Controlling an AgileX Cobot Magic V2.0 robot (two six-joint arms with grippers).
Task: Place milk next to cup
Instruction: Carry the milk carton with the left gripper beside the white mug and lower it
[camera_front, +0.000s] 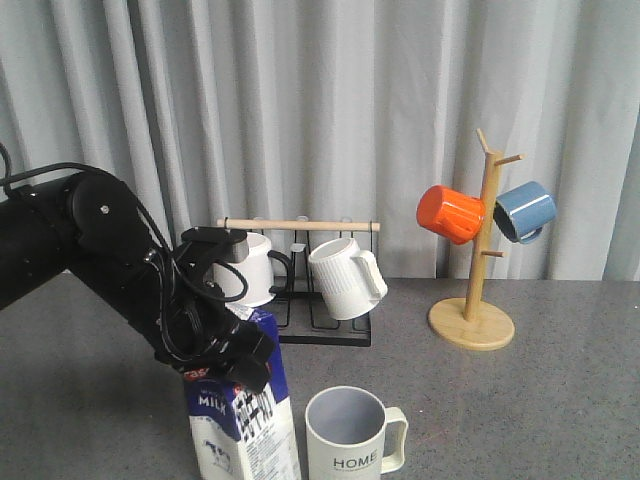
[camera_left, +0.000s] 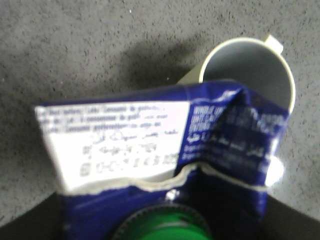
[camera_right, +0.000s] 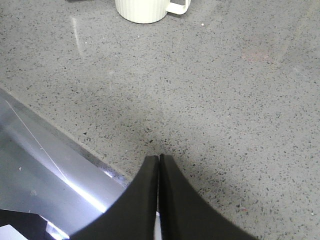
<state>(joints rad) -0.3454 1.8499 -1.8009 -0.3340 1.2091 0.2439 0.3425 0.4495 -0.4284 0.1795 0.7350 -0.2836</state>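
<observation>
The milk is a blue-and-white carton, upright just left of the cup, a pale mug printed "HOME" with a grey-blue inside and its handle to the right. A narrow gap shows between them. The carton's bottom is cut off by the frame edge. My left gripper is shut on the carton's gable top. In the left wrist view the milk with its green cap fills the lower part, and the cup stands right behind it. My right gripper is shut and empty, low over the grey table near its edge.
A black wire rack with a wooden bar holds a white mug with black handle and a ribbed white mug. A wooden mug tree carries an orange mug and a blue mug. A pale mug shows in the right wrist view.
</observation>
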